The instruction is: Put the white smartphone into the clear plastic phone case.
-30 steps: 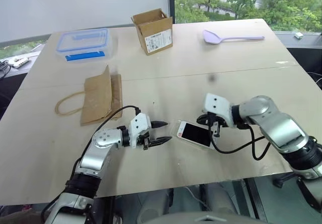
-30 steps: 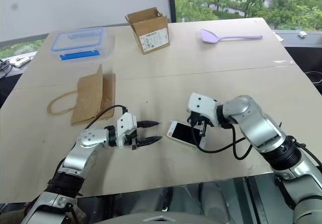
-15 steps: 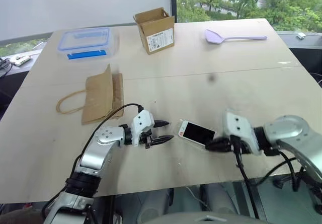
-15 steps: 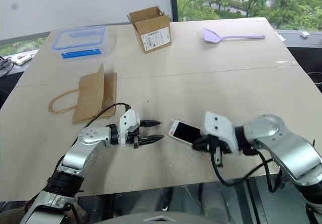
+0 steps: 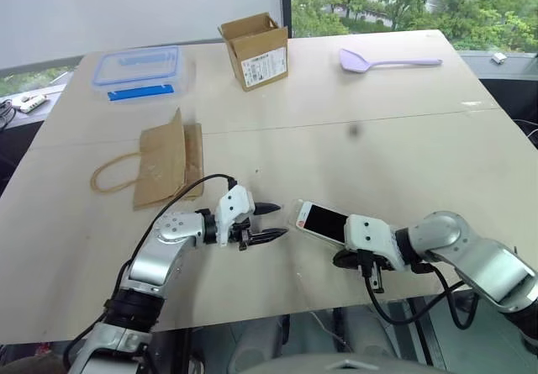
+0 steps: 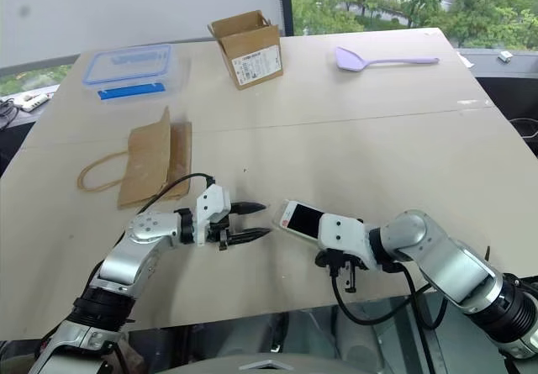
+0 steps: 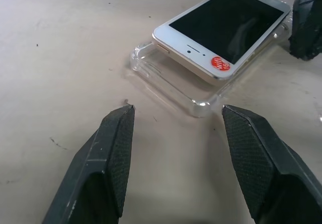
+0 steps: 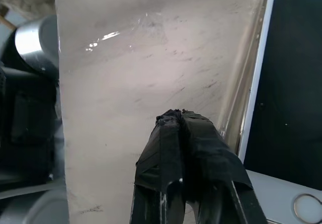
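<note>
Left wrist view: white smartphone (image 7: 226, 27) lies askew atop clear plastic phone case (image 7: 166, 78); left fingers (image 7: 113, 148) apart, right fingers (image 8: 183, 148) together.

Left gripper (image 5: 267, 222) agape, right gripper (image 5: 343, 260) pinched shut (apparently empty).

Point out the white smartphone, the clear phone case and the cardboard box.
white smartphone (image 7: 229, 22), left wrist view, on the middle of its black screen.
clear plastic phone case (image 7: 166, 83), left wrist view, on the see-through rim jutting out beside the phone.
cardboard box (image 5: 262, 63), left eye view, on its labelled front face.
</note>
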